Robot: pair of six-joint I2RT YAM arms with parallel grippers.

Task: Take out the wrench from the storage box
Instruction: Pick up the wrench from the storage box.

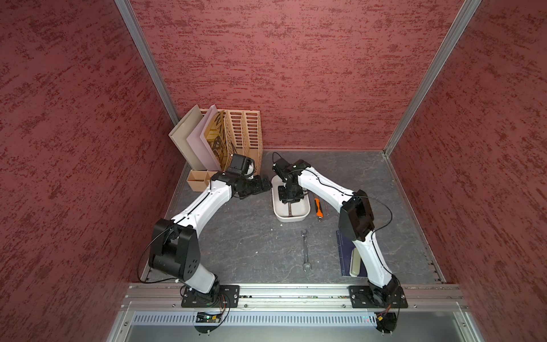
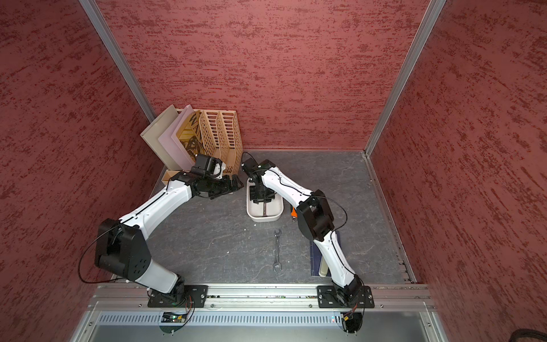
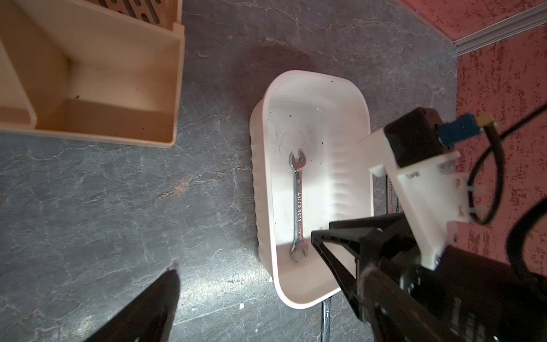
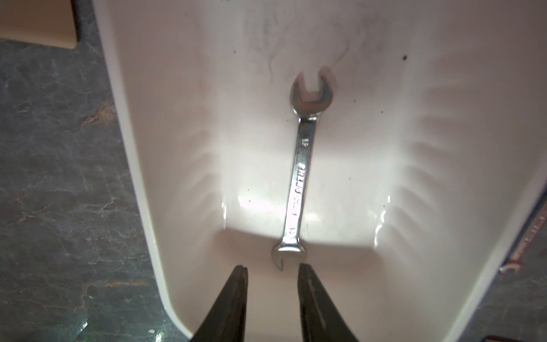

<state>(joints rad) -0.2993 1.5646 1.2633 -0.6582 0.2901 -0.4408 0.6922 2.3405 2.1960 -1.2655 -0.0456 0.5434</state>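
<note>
The white storage box [image 1: 291,219] [image 2: 265,219] stands mid-table, and a silver wrench [image 4: 300,177] [image 3: 298,201] lies flat along its floor. My right gripper [image 4: 270,266] [image 1: 291,199] hangs inside the box above the wrench's near end. It is open a little, with nothing between its fingers, and the near wrench head lies just past the fingertips. My left gripper [image 3: 270,266] [image 1: 266,185] is wide open beside the box's left rim [image 3: 260,177], holding nothing. In both top views the right wrist hides most of the wrench [image 1: 290,210] [image 2: 264,209].
Another wrench [image 1: 305,250] [image 2: 277,250] lies on the grey table in front of the box. An orange utility knife [image 1: 317,207] lies right of it. A tan slatted file rack [image 1: 242,136] and a small tan box [image 1: 198,180] [image 3: 118,88] stand at the back left. A blue mat [image 1: 344,254] lies by the right arm.
</note>
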